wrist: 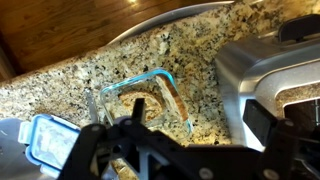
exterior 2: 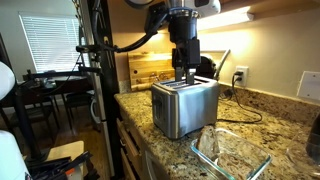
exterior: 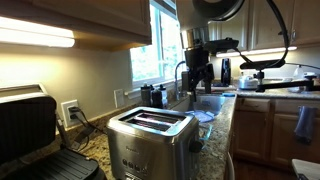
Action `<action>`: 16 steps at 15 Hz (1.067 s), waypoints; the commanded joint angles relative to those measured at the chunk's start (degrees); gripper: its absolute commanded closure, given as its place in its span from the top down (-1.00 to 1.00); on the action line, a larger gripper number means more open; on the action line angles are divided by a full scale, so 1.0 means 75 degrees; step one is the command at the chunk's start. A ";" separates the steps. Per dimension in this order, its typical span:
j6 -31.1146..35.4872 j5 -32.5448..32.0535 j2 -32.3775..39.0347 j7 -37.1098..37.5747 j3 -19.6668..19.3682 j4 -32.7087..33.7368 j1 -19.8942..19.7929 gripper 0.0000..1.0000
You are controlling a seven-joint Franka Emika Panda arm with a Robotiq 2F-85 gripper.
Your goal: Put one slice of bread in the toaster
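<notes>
Gripper (exterior 2: 187, 74) hangs just above toaster (exterior 2: 186, 108) top slots; claw state cannot be told. Any toaster lettering too small to read.

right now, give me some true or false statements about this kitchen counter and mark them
The toaster is brushed steel. True.
The toaster stands on the floor. False: it stands on the granite counter.
A clear glass container sits on the counter. True.
The gripper rests on the counter. False: it hangs in the air, up by the toaster's top.
The black grill is shut. False: its lid is raised.
</notes>
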 commanded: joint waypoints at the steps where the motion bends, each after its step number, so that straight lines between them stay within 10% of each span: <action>1: 0.0000 0.0038 -0.0681 0.0261 0.0041 -0.0624 -0.0100 1.00; 16: -0.0022 0.0062 -0.0912 0.0283 0.0118 -0.0963 -0.0119 1.00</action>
